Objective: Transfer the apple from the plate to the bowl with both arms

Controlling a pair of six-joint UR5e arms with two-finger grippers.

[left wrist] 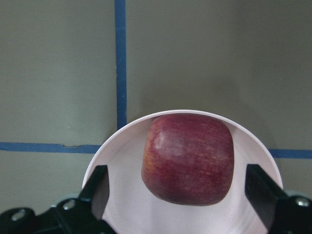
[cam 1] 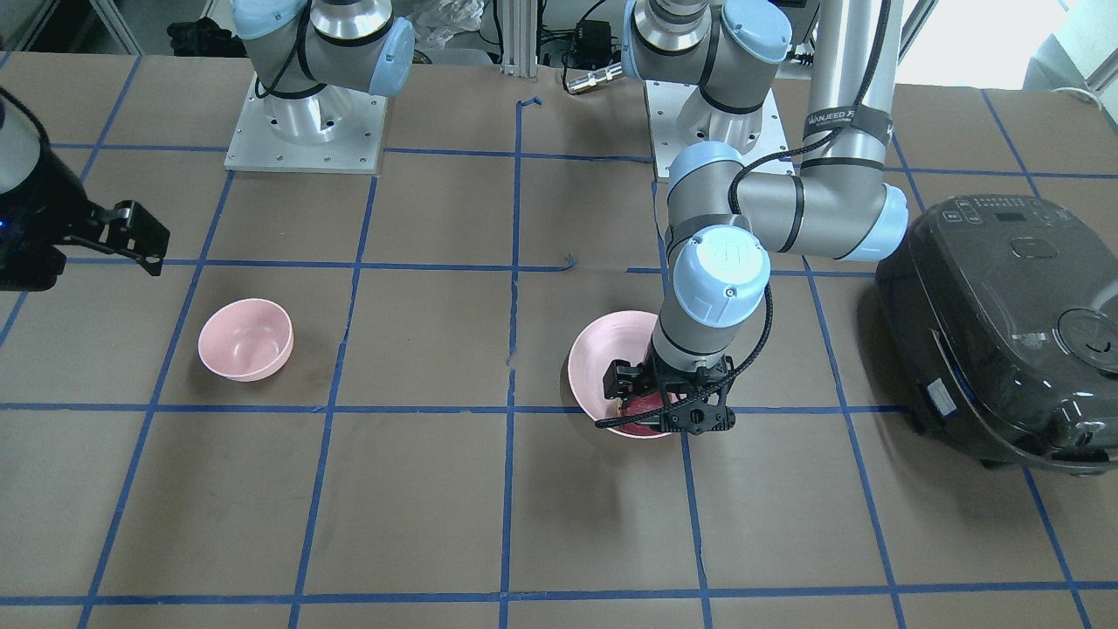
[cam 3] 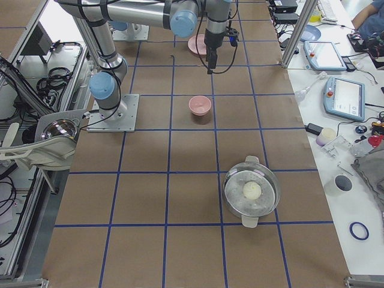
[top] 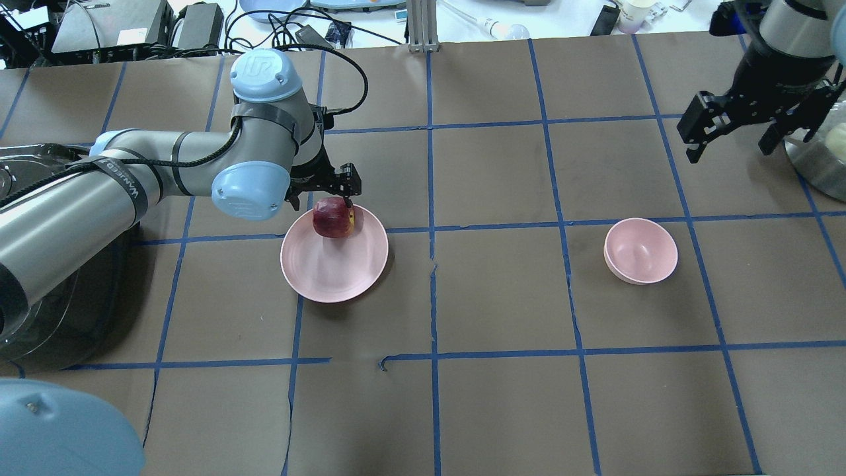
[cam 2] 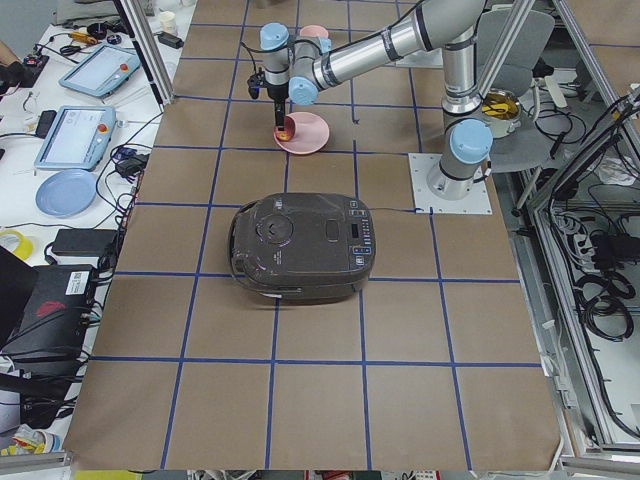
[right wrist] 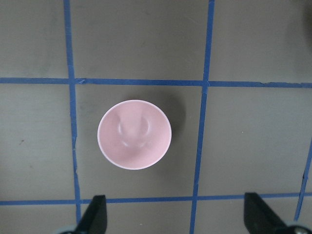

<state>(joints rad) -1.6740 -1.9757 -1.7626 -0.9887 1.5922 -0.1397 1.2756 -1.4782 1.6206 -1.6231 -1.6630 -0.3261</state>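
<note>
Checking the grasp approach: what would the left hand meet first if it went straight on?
Probably the apple, between the open fingers of the left hand; depth is unclear, so fingertips might touch the plate first.

Light is bright and even from above: the bowl [cam 1: 245,339] and plate [top: 334,271] cast only short, soft shadows on the matte table [top: 502,291]. The black cooker [cam 1: 1004,332] carries broad pale glare, and the backdrop [cam 1: 961,44] at the front view's top right is blown out. The fixed views are sharp, though the overhead one darkens toward its lower edge and a blue cap [top: 59,430] there is blurred; both wrist views are greyer and softer, with a faint sheen on the apple [left wrist: 187,158] and the fingers [left wrist: 97,187] out of focus.
</note>
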